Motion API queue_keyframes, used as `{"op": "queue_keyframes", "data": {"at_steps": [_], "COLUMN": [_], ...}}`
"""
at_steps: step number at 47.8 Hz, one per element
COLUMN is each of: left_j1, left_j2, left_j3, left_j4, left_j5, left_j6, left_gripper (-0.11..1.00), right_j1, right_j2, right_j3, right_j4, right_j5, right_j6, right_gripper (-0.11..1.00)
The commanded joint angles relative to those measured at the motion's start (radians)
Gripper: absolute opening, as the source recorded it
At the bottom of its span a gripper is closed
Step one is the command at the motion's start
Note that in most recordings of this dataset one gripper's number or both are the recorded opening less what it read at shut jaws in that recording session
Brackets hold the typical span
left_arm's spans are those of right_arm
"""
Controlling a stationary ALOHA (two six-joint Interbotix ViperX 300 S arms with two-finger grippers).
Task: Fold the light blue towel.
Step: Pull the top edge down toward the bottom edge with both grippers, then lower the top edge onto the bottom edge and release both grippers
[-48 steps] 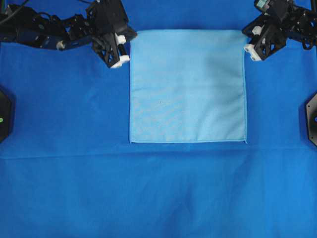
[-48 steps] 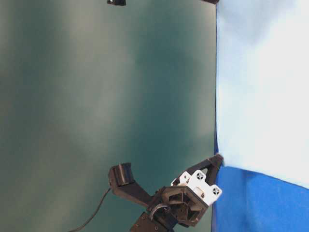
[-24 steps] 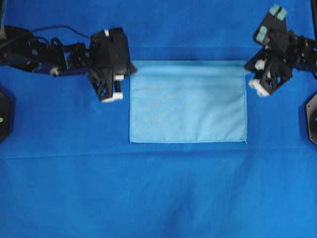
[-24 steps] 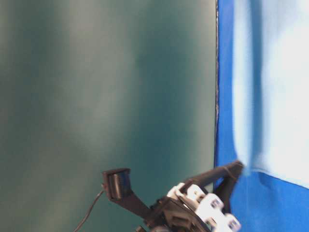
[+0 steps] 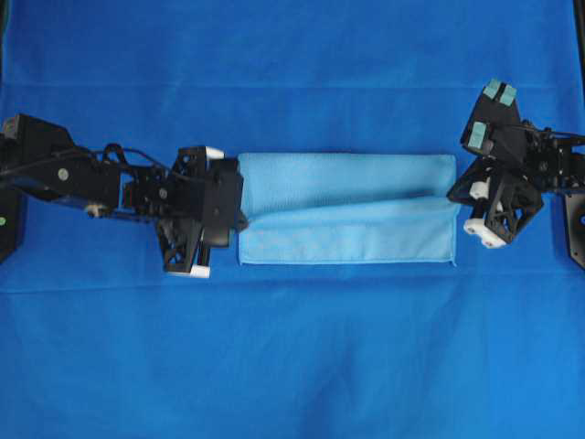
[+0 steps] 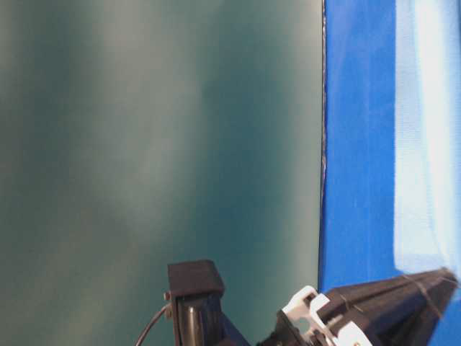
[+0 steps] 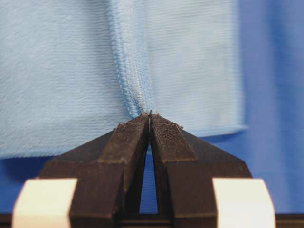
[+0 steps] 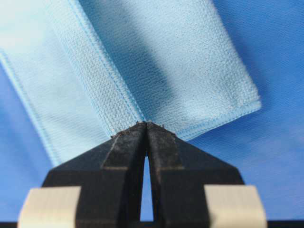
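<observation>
Overhead exterior view: the light blue towel (image 5: pixel 347 208) lies mid-table on the royal-blue table cloth (image 5: pixel 292 357), half doubled over, with a raised flap running left to right above the near hem.
Left gripper (image 5: pixel 239 219): at the towel's left edge, jaws pinched shut on the hem.
Right gripper (image 5: pixel 454 194): at the towel's right edge, jaws likewise closed on the hem.
Handling, in my judgement: light, thin and limp; the cloth sags between the two grips and will not hold a shape unaided, so both ends want moving evenly.
Surface: fine woven microfibre, likely to cling a little to the table cloth, not slippery.
Where to hold: on the stitched hem at a corner, where the cloth is thickest and gives the pads (image 7: pixel 128 137) something to bite.
Left wrist view shows: the hem bunched into a ridge right at the closed tips, which the overhead view is too coarse to show.
Right wrist view shows: two layers and a free corner (image 8: pixel 254 102) lying flat beyond the grip.
Table-level view shows: only a strip of towel and part of one arm; grip not legible.
Overhead alone shows: both ends together, and that the flap edge runs slightly askew.
</observation>
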Motion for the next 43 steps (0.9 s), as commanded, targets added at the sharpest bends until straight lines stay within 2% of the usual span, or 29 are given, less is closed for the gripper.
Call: {"op": "queue_keyframes", "data": {"at_steps": [1, 15, 35, 38, 40, 43], "left_j1": [-0.034, -0.081, -0.078, -0.078, -0.078, -0.078], "left_j2": [-0.02, -0.009, -0.008, -0.008, -0.008, -0.011], "left_j3": [-0.012, -0.025, -0.026, -0.028, -0.028, -0.026], "left_j4": [-0.003, -0.003, -0.003, -0.003, -0.003, -0.003], "left_j5": [-0.003, -0.003, -0.018, -0.018, -0.018, -0.018], "left_j6": [-0.012, -0.049, -0.051, -0.051, -0.051, -0.049], "left_gripper": [0.02, 0.02, 0.03, 0.12, 0.22, 0.41], "right_j1": [0.037, 0.114, 0.118, 0.118, 0.12, 0.12], "right_j2": [-0.008, -0.003, 0.038, 0.051, 0.057, 0.06], "right_j3": [-0.008, -0.006, -0.021, -0.026, -0.031, -0.035], "right_j4": [0.002, 0.003, 0.003, 0.003, 0.002, 0.0], "right_j5": [-0.003, -0.003, -0.034, -0.031, -0.029, -0.028], "right_j6": [0.017, 0.087, 0.103, 0.103, 0.103, 0.103], "right_gripper": [0.01, 0.01, 0.02, 0.04, 0.12, 0.32]}}
